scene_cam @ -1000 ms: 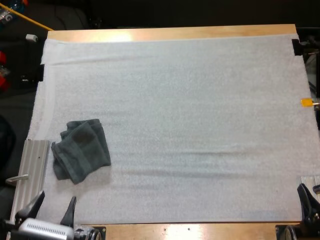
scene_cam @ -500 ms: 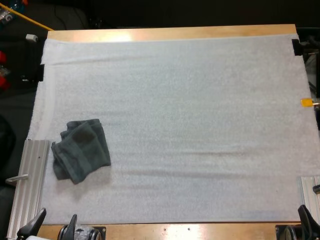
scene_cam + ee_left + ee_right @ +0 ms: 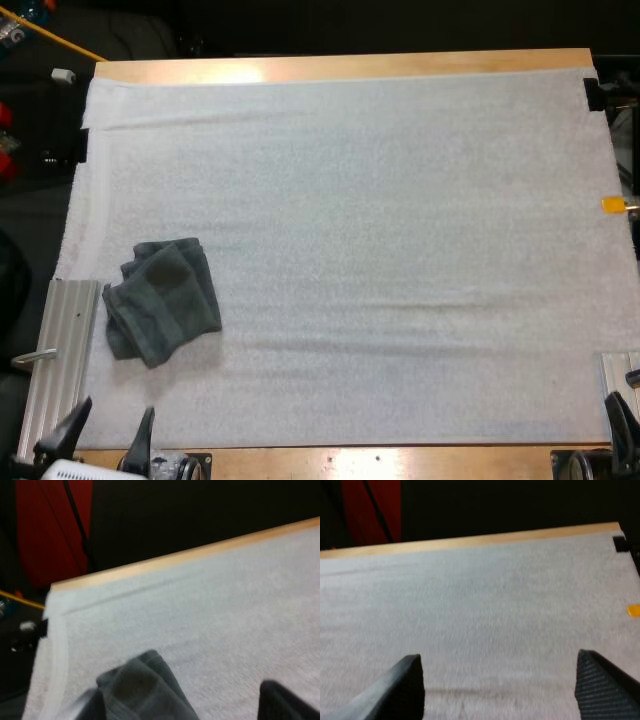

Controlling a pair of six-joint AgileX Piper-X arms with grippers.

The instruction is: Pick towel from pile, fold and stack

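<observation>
The towel (image 3: 160,300) is dark grey-green terry cloth, matt and nubbly, with a flatter woven band across it. The white mat (image 3: 380,200) looks soft, fibrous and dull. The worktop (image 3: 350,66) is smooth pale wood with a faint sheen. A ribbed metal rail (image 3: 62,340) has a satin finish. The right gripper (image 3: 498,662) has matt black fingers (image 3: 600,685) with a fine texture.
</observation>
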